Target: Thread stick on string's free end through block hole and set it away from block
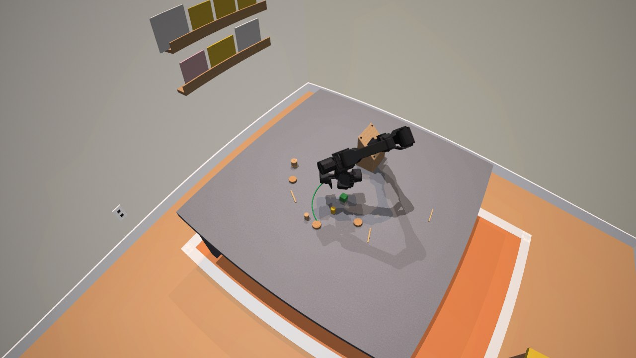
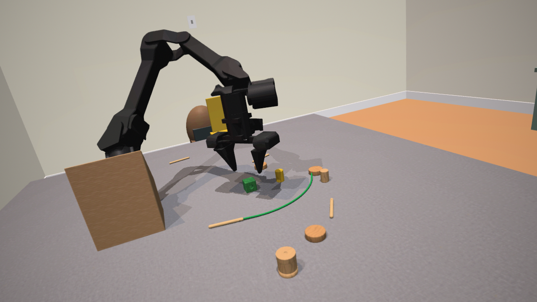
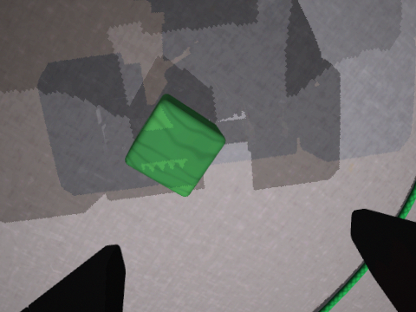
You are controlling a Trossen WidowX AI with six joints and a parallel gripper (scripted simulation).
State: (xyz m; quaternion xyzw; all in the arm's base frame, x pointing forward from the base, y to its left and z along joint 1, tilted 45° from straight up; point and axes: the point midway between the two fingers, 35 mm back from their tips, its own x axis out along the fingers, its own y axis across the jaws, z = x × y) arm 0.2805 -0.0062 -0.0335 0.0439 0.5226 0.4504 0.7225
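Note:
The large wooden block point(image 1: 366, 133) point(image 2: 120, 202) stands on the table beside the arm's base; I cannot make out its through hole. The tethered stick point(image 2: 225, 222) lies flat on the table, right of the block in the exterior view; the arm hides it in the top view. The green string point(image 1: 312, 204) point(image 2: 311, 180) point(image 3: 345, 287) curves from it to the round button point(image 1: 316, 224) point(image 2: 315, 170). My gripper point(image 2: 247, 171) point(image 3: 237, 230) is open and empty. It points down above the table, near the green cube and behind the stick in the exterior view.
A green cube point(image 1: 343, 197) point(image 2: 249, 185) point(image 3: 175, 145) and a yellow cylinder point(image 1: 333, 210) point(image 2: 279, 175) stand near the gripper. Loose sticks point(image 1: 293, 196) point(image 1: 368, 235) point(image 1: 430, 215), wooden discs point(image 1: 292, 179) point(image 1: 357, 222) and wooden cylinders point(image 1: 306, 216) point(image 1: 293, 162) are spread around.

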